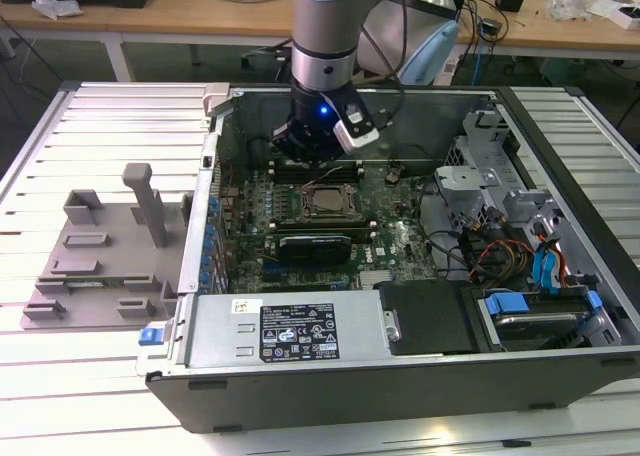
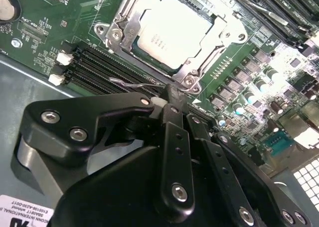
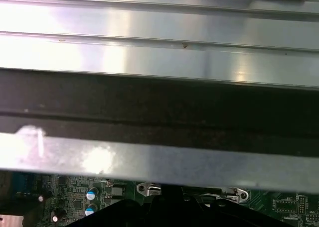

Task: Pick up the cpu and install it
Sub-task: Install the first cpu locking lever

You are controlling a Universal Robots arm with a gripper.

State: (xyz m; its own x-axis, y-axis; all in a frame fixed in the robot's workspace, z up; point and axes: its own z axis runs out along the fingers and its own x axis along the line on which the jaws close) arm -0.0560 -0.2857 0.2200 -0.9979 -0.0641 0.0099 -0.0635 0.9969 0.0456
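The cpu [image 2: 172,38] is sitting in the socket frame [image 2: 124,25] on the motherboard [image 2: 45,30], its silver top facing up, with the frame's metal border lying around its edges. In the exterior view the cpu [image 1: 325,201] is showing at the middle of the board inside the open case [image 1: 560,176].

The gripper [image 1: 312,154] is hanging just above the board at the far side of the socket, a little off the chip and not touching it. In the second wrist view the gripper [image 2: 172,95] is pointing at the frame's near edge, its black fingers [image 2: 174,112] drawn together with nothing between them; the tips are sitting beside a thin wire lever [image 2: 132,82] that is running along the memory slots [image 2: 99,67].

In the first wrist view the case wall [image 3: 159,53] is crossing in front, and a strip of green board is peeking below it.

On the exterior view's left, a grey fixture [image 1: 105,251] is resting on the slatted table [image 1: 100,126], well apart from the arm.
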